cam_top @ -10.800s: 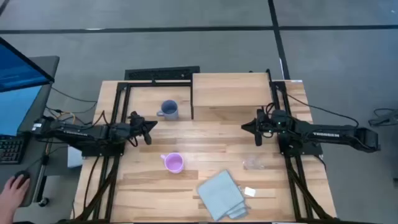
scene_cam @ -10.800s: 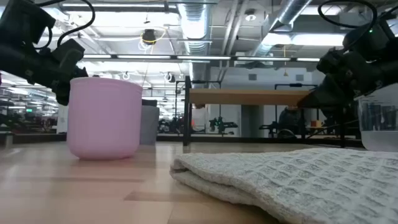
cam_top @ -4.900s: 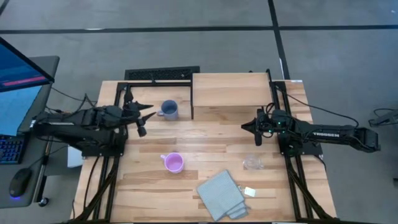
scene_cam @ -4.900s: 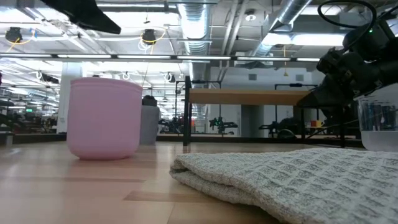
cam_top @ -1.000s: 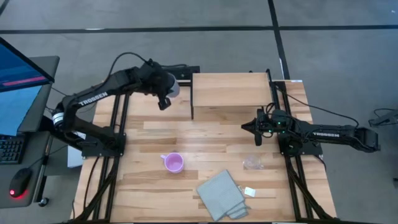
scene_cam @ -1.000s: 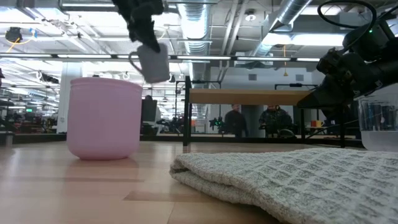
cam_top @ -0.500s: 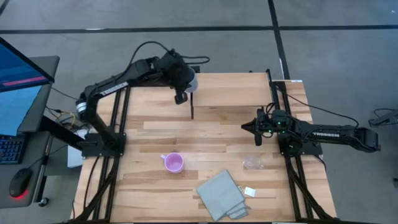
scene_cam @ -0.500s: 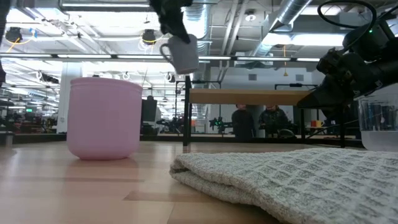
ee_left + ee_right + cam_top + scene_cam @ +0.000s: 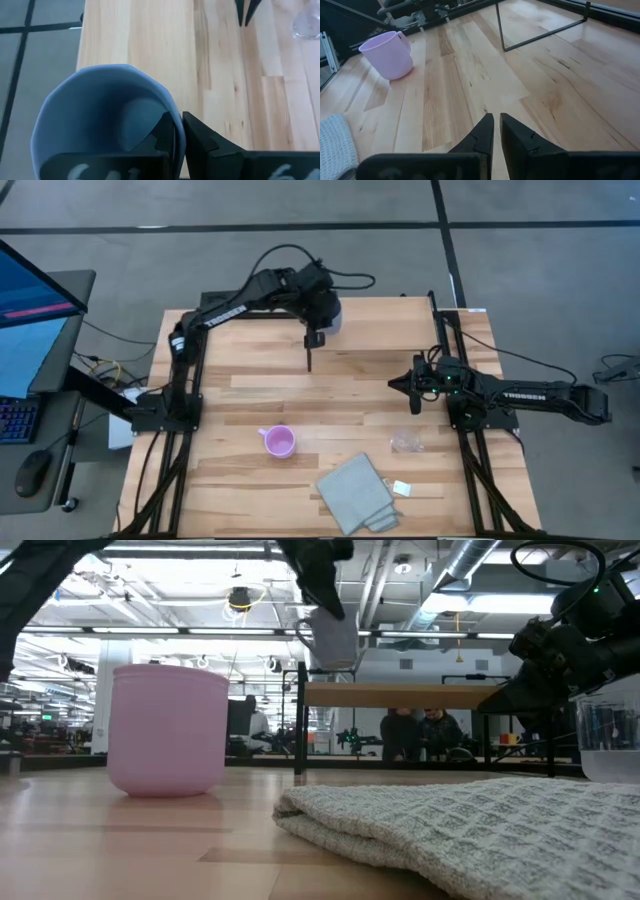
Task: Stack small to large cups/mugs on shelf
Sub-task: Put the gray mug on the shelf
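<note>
My left gripper (image 9: 320, 326) is shut on the blue-grey mug (image 9: 332, 314) and holds it over the left part of the light-wood shelf (image 9: 385, 330). In the low view the mug (image 9: 335, 637) hangs above the shelf top (image 9: 410, 695). The pink mug (image 9: 279, 442) stands on its base on the table, mouth up. The clear cup (image 9: 405, 443) stands on the table to its right. My right gripper (image 9: 413, 388) is slightly open and empty, low over the table in front of the shelf. My left gripper pinches the mug's wall at the rim (image 9: 172, 131), one finger inside (image 9: 162, 134) and one outside (image 9: 200, 137). The fingers point down from above. The mug hangs roughly upright, mouth up, lifted clear of the shelf.
A folded grey-blue cloth (image 9: 355, 493) lies at the table's near edge with a small white tag (image 9: 402, 488) beside it. The shelf's thin black legs (image 9: 540, 31) stand ahead of my right gripper (image 9: 493, 125). People stand in the room beyond the table (image 9: 405, 730).
My left gripper has carried the blue-grey mug toward the table's right edge, from beside the shelf's left end to over the shelf's left part. The mug has stayed lifted and roughly upright.
</note>
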